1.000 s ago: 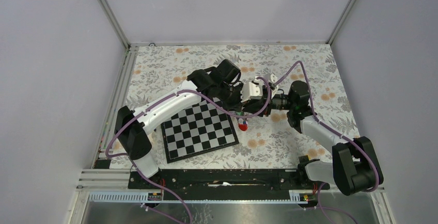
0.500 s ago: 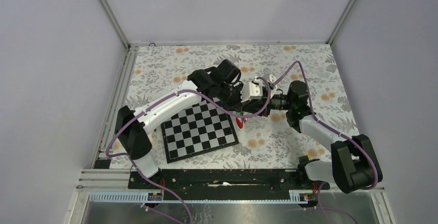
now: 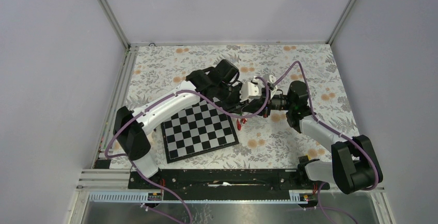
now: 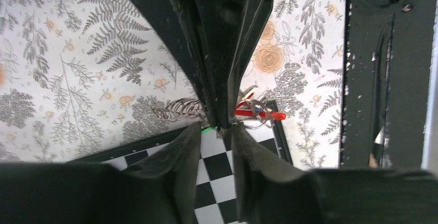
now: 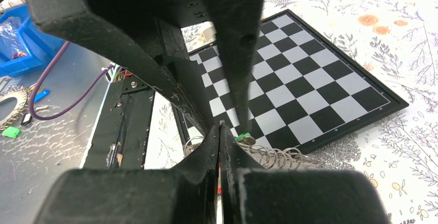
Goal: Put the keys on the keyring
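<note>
The red keyring (image 4: 260, 114) hangs over the chessboard's corner, and my right gripper (image 5: 219, 128) is shut on it; a red sliver shows between its fingers. In the left wrist view that right gripper (image 4: 217, 123) comes down from above, with its tips between the left fingers. My left gripper (image 4: 217, 131) stands slightly open around it, and chessboard squares show through the gap. A green key (image 5: 243, 137) and a coil of silver rings (image 5: 276, 157) hang beside the right fingertips. In the top view both grippers meet at the board's far right corner, and the bundle (image 3: 239, 122) dangles below them.
The black-and-white chessboard (image 3: 199, 128) lies on the floral tablecloth (image 3: 289, 136) under the left arm. A black base rail (image 3: 222, 177) runs along the near edge. Metal frame posts (image 3: 108, 12) stand at the back corners. A blue bin (image 5: 20, 38) sits off the table.
My right gripper has closed on the keyring and my left gripper has opened a little. The hanging bundle has hardly moved.
</note>
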`<control>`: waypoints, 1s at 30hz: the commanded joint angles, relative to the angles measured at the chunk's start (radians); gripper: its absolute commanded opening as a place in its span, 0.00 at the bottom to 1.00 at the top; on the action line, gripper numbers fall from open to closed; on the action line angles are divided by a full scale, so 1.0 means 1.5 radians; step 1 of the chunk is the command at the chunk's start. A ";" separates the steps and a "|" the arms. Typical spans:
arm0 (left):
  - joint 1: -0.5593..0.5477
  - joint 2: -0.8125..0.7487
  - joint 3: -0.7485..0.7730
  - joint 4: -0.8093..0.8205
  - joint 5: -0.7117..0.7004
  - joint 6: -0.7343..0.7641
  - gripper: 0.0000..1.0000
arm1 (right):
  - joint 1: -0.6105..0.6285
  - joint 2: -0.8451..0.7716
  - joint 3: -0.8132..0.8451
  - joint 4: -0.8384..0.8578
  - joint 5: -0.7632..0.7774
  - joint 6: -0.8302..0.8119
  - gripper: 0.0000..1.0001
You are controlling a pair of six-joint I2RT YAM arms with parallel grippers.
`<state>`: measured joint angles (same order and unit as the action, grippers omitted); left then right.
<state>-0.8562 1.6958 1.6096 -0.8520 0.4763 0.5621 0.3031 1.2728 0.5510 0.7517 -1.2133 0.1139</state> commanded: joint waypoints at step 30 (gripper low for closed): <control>0.071 -0.049 -0.154 0.190 0.229 0.050 0.38 | -0.012 -0.030 0.027 0.046 -0.046 0.031 0.00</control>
<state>-0.7506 1.6119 1.3769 -0.6037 0.7517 0.6289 0.2924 1.2427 0.5522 0.7544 -1.2514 0.1543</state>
